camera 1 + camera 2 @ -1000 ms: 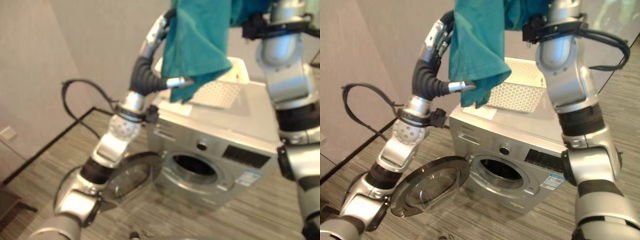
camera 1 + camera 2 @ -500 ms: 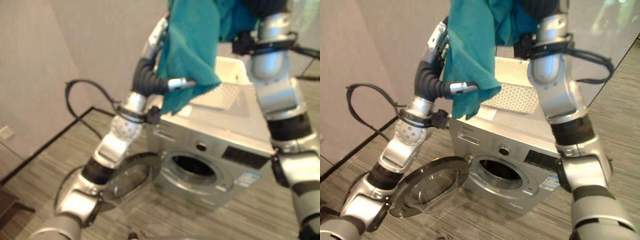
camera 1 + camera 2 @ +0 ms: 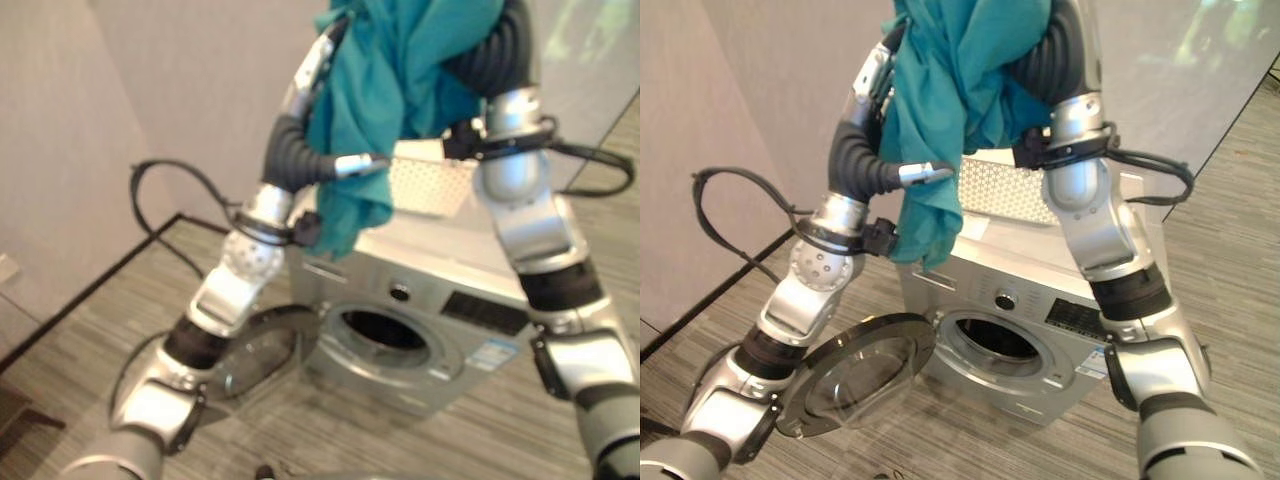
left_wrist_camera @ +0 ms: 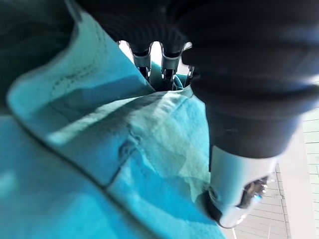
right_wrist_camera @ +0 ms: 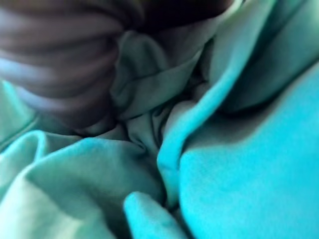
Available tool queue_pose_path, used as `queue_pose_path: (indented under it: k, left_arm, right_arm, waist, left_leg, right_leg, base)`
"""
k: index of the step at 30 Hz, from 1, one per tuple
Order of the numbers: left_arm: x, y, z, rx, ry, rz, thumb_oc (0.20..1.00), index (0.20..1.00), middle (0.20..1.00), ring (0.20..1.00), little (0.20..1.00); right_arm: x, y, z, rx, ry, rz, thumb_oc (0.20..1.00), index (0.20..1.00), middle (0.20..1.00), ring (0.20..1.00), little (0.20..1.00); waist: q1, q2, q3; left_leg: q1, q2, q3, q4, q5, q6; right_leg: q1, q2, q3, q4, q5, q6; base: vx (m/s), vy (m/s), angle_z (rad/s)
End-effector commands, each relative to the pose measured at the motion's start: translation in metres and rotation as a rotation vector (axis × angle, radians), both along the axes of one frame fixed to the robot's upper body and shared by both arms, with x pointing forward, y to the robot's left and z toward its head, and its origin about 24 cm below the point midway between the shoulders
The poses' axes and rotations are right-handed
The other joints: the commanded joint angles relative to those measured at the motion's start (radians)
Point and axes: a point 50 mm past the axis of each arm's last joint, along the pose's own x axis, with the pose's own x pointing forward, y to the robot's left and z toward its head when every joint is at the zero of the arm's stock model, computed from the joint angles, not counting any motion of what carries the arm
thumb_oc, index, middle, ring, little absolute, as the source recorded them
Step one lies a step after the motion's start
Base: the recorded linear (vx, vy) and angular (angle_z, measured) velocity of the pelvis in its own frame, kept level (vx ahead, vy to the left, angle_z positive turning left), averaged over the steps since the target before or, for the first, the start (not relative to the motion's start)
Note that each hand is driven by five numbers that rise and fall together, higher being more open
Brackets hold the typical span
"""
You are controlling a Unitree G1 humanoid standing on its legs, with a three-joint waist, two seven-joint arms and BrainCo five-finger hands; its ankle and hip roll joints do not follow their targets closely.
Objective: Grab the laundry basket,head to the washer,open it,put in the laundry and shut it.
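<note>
I hold the teal cloth [image 3: 960, 90] bunched high in my right hand, my left hand [image 3: 915, 173] still open beside it; the washer [image 3: 1040, 300] opening lies well below, door [image 3: 855, 375] swung open.

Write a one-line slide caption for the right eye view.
The right arm holds a teal garment high above the silver washer, whose round door hangs open, with a white laundry basket on top.
</note>
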Motion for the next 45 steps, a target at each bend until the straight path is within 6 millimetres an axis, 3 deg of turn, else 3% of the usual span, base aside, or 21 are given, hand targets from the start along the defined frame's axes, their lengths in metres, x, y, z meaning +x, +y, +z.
queue_pose_path:
  k: [1, 7, 13, 22, 34, 36, 38, 41, 43, 45]
  left_arm:
    - [0.004, -0.014, 0.027, -0.003, -0.083, -0.051, 1.0, 1.0, 1.0, 1.0, 1.0]
    - [0.002, -0.013, 0.029, -0.026, -0.078, -0.074, 1.0, 1.0, 1.0, 1.0, 1.0]
    - [0.002, -0.01, 0.029, -0.042, -0.075, -0.065, 1.0, 1.0, 1.0, 1.0, 1.0]
    - [0.011, -0.023, 0.018, 0.005, 0.018, -0.107, 1.0, 1.0, 1.0, 1.0, 1.0]
    - [0.011, -0.026, 0.018, 0.026, 0.023, -0.118, 1.0, 1.0, 1.0, 1.0, 1.0]
    - [0.011, -0.026, 0.019, 0.005, 0.025, -0.118, 0.89, 0.89, 0.89, 0.89, 0.89]
    - [0.012, -0.026, 0.022, -0.021, 0.025, -0.112, 0.63, 0.63, 0.63, 0.63, 0.63]
    - [0.013, -0.027, 0.023, -0.033, 0.027, -0.111, 0.438, 0.438, 0.438, 0.438, 0.438]
    - [0.014, -0.027, 0.023, -0.042, 0.03, -0.109, 0.2, 0.2, 0.2, 0.2, 0.2]
    - [0.014, -0.027, 0.023, -0.048, 0.034, -0.109, 0.2, 0.2, 0.2, 0.2, 0.2]
  right_arm:
    - [-0.025, -0.006, 0.044, 0.066, -0.196, 0.038, 0.2, 0.2, 0.2, 0.2, 0.2]
    - [-0.028, -0.003, 0.05, 0.082, -0.213, 0.058, 0.2, 0.2, 0.2, 0.2, 0.2]
    - [-0.026, 0.004, 0.042, 0.142, -0.183, 0.132, 0.2, 0.2, 0.2, 0.2, 0.2]
    - [-0.03, 0.01, 0.043, 0.191, -0.179, 0.207, 0.2, 0.2, 0.2, 0.2, 0.2]
    - [-0.035, 0.01, 0.047, 0.211, -0.195, 0.238, 0.2, 0.2, 0.2, 0.2, 0.2]
    - [-0.035, 0.012, 0.044, 0.217, -0.188, 0.25, 0.2, 0.2, 0.2, 0.2, 0.2]
    - [-0.034, 0.014, 0.039, 0.23, -0.168, 0.268, 0.2, 0.2, 0.2, 0.2, 0.2]
    - [-0.033, 0.016, 0.036, 0.237, -0.152, 0.288, 0.2, 0.2, 0.2, 0.2, 0.2]
    - [-0.033, 0.019, 0.033, 0.248, -0.139, 0.319, 0.2, 0.2, 0.2, 0.2, 0.2]
    - [-0.033, 0.02, 0.032, 0.253, -0.135, 0.327, 0.2, 0.2, 0.2, 0.2, 0.2]
  waist:
    - [0.021, -0.009, -0.007]
    - [0.024, -0.011, -0.008]
    - [0.031, -0.012, -0.006]
    - [0.035, -0.015, 0.002]
    - [0.043, -0.02, 0.008]
    - [0.043, -0.021, 0.01]
    - [0.042, -0.022, 0.01]
    - [0.042, -0.024, 0.011]
    - [0.041, -0.023, 0.013]
    - [0.041, -0.024, 0.013]
  left_leg:
    - [0.007, 0.038, -0.029, 0.013, -0.045, 0.029]
    - [0.008, 0.036, -0.028, 0.012, -0.048, 0.031]
    - [0.013, 0.038, -0.019, 0.012, -0.054, 0.036]
    - [0.006, 0.037, -0.025, 0.014, -0.055, 0.038]
    - [0.003, 0.036, -0.033, 0.016, -0.057, 0.039]
    - [0.001, 0.036, -0.035, 0.016, -0.055, 0.039]
    - [0.0, 0.038, -0.033, 0.014, -0.055, 0.039]
    - [0.0, 0.038, -0.033, 0.014, -0.055, 0.039]
    - [0.0, 0.038, -0.033, 0.013, -0.055, 0.038]
    - [-0.001, 0.038, -0.034, 0.013, -0.054, 0.038]
  right_leg:
    - [0.0, 0.015, -0.044, 0.017, -0.061, -0.006]
    - [0.0, 0.015, -0.041, 0.012, -0.056, -0.004]
    - [0.0, 0.013, -0.036, 0.007, -0.052, -0.003]
    - [-0.003, 0.014, -0.039, 0.009, -0.054, -0.004]
    - [-0.002, 0.016, -0.046, 0.012, -0.06, -0.006]
    - [-0.003, 0.018, -0.047, 0.013, -0.061, -0.007]
    - [-0.003, 0.018, -0.049, 0.014, -0.062, -0.007]
    - [-0.004, 0.019, -0.05, 0.015, -0.062, -0.007]
    - [-0.005, 0.02, -0.052, 0.016, -0.064, -0.008]
    - [-0.006, 0.021, -0.053, 0.017, -0.064, -0.008]
  base:
    - [0.0, 0.0, 0.0]
    - [0.0, 0.0, 0.0]
    - [0.01, -0.004, -0.07]
    - [0.0, 0.0, 0.0]
    - [0.0, 0.0, 0.0]
    - [0.0, 0.0, 0.0]
    - [0.0, 0.0, 0.0]
    - [0.0, 0.0, 0.0]
    - [0.0, 0.0, 0.0]
    - [0.0, 0.0, 0.0]
